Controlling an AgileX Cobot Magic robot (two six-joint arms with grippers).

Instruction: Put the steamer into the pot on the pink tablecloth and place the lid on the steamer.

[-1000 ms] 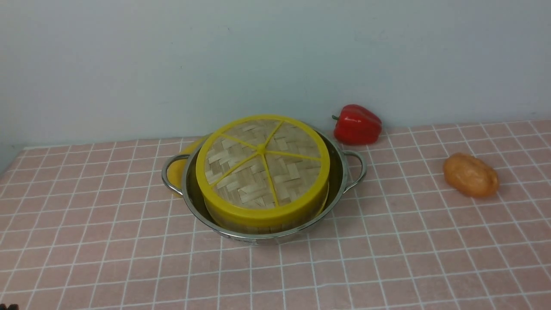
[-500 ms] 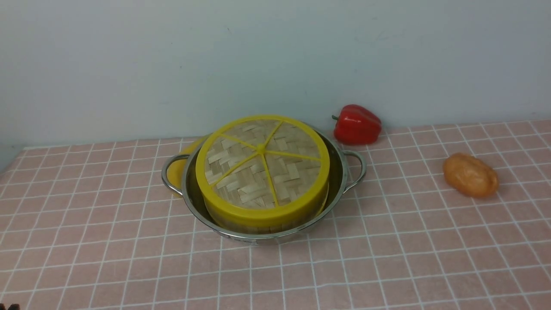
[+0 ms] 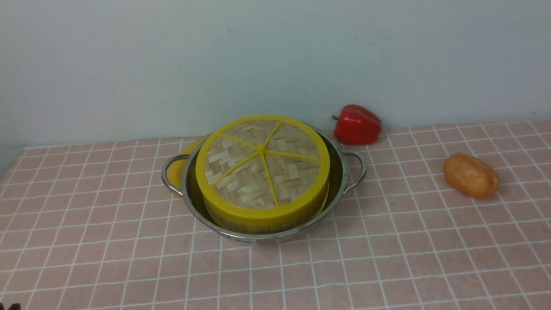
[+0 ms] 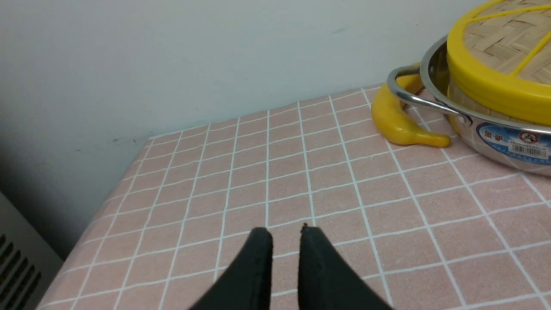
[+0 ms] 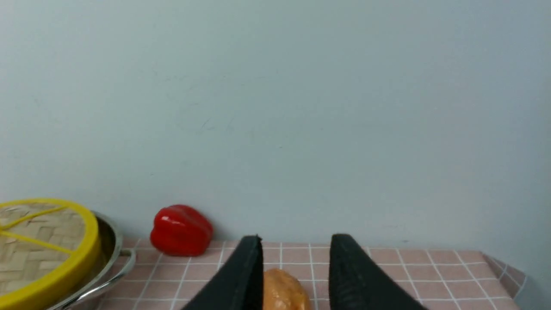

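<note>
The pot (image 3: 263,189) sits on the pink tablecloth (image 3: 387,258) that covers the surface, and inside it stands the steamer (image 3: 241,224), with only a strip of its slatted bamboo wall showing under the lid (image 3: 262,165). The lid lies on the steamer, woven face up, its yellow rim tipped a little so the near edge sits lower than the far edge. Whatever the steamer holds is hidden under it. The pot's two looped handles point out to either side, so its long axis runs across my view.

My left wrist view catches a blue oval label (image 4: 514,144) on the pot's wall, with a round red emblem, a barcode and two Chinese characters I cannot read clearly.

A yellow banana (image 4: 398,122) lies against the pot's left side, curving under the left handle. A red pepper (image 3: 357,124) lies just behind the pot's right handle, by the wall (image 3: 172,64), its stem pointing toward the pot. An orange-brown potato (image 3: 470,175) lies well to the right of the pot, its long axis slanting across the cloth.

My left tool (image 4: 286,234) hovers over bare cloth well to the left of the pot, fingers nearly together with a narrow gap, holding nothing. My right tool (image 5: 295,242) is on the pot's right, parted and empty, with the potato showing between its fingers, beyond them.
</note>
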